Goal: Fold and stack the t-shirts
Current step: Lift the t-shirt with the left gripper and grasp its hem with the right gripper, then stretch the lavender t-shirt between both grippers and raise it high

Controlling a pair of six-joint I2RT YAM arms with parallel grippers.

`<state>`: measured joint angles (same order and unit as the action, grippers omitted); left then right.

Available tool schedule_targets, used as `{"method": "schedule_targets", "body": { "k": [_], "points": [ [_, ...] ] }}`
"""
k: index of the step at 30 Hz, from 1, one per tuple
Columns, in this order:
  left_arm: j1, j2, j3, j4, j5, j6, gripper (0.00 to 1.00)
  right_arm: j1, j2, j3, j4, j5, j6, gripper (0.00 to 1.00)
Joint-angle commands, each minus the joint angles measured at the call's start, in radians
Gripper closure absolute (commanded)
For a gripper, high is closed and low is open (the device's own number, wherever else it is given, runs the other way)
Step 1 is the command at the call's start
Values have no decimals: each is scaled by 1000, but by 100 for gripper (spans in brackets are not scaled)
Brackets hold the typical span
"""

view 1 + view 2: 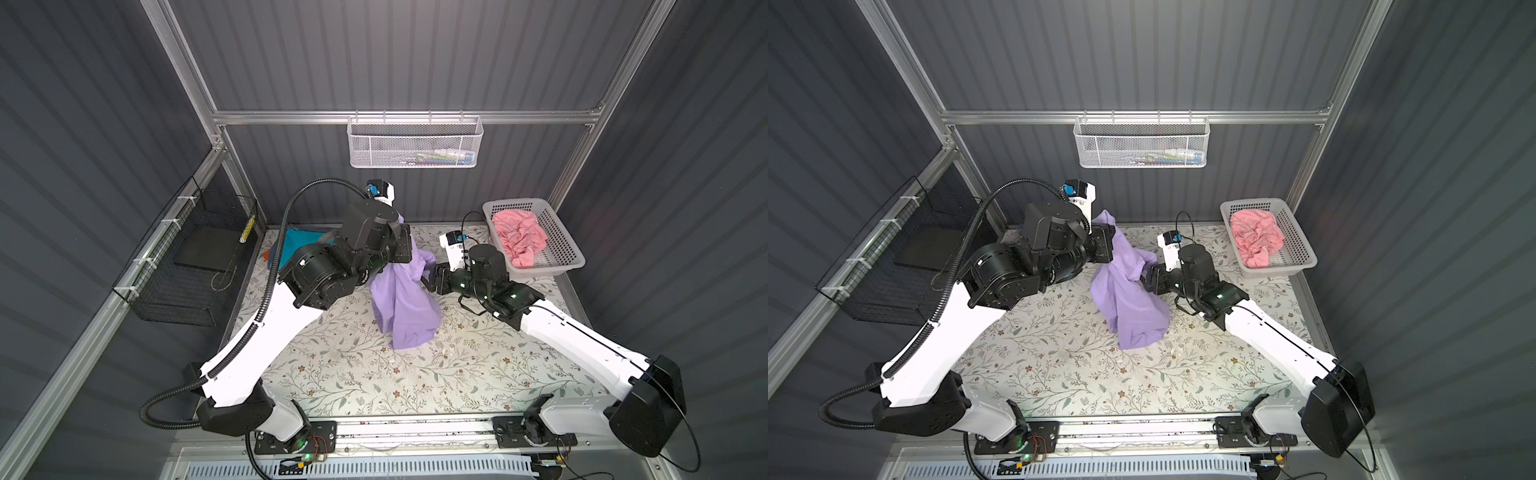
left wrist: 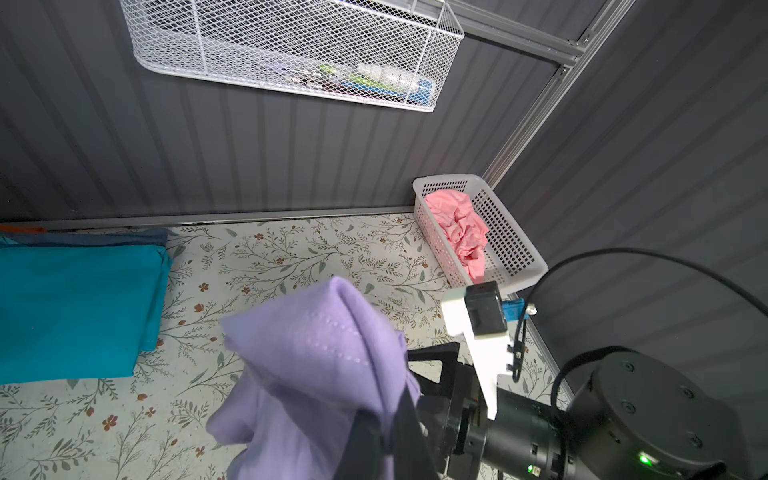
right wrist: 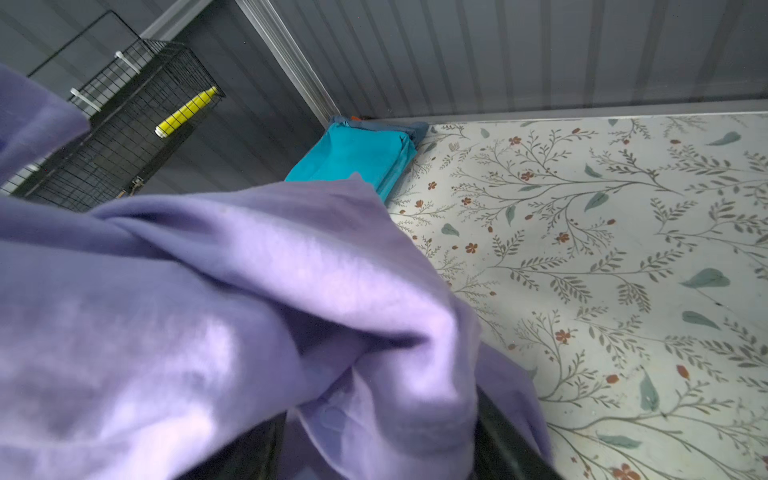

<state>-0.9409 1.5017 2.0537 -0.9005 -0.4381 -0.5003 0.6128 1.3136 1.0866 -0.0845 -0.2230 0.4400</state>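
5 shirts in view, 2 claws, 3 baskets. 1 lavender shirt [image 1: 405,307] [image 1: 1133,303] hangs mid-table btwn the arms, bunched up, lower end down at the table [image 1: 353,374]. Left claw [image 1: 403,230] [image 1: 1105,235] is clamped on its top end, held high. Right claw [image 1: 430,276] [image 1: 1148,276] is closing on a fold lower down its side, w/ cloth draped over the fingers in the right wrist view. 1 pink shirt [image 1: 519,237] lies crumpled in the plastic basket [image 1: 563,241] at the back right corner. 3 folded shirts are stacked at the back left corner: teal shirt [image 2: 75,299] on top, blue-grey shirt [image 2: 91,239] under it, only a sliver of the orange shirt [image 2: 20,227] showing. 1 white wire basket [image 1: 415,143] hangs on the back wall, 1 black wire basket [image 1: 187,286] on the left wall.
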Motion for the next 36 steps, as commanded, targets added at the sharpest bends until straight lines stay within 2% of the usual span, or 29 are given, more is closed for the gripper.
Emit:
{"method": "schedule_targets", "body": {
  "k": [1,4,8,11,14,20,26,30,33,36],
  "points": [
    [4,-60,-1,-46,-118,20,100,-42,54,290,-57,100,-56,100],
    [23,-89,-40,-70,-210,24,100,-130,65,501,-252,229,-123,100],
    [106,-114,-90,-94,-203,20,100,-280,40,696,-398,335,-131,100],
    [174,-122,-123,-86,-141,19,100,-322,-3,736,-395,361,-164,100],
    [190,-92,-112,-84,-117,29,100,-323,-29,764,-414,370,-195,100],
    [196,36,74,-131,-67,76,100,-321,-113,721,-393,389,-214,100],
    [196,158,253,-121,106,69,100,-322,-175,770,-383,554,-316,100],
    [196,254,279,-66,324,13,100,-323,-175,843,-375,695,-399,100],
    [183,311,264,-11,492,-42,100,-323,-137,912,-353,751,-458,100],
    [135,315,222,14,508,-41,100,-323,-38,1046,-365,737,-485,100]
  ]
}}
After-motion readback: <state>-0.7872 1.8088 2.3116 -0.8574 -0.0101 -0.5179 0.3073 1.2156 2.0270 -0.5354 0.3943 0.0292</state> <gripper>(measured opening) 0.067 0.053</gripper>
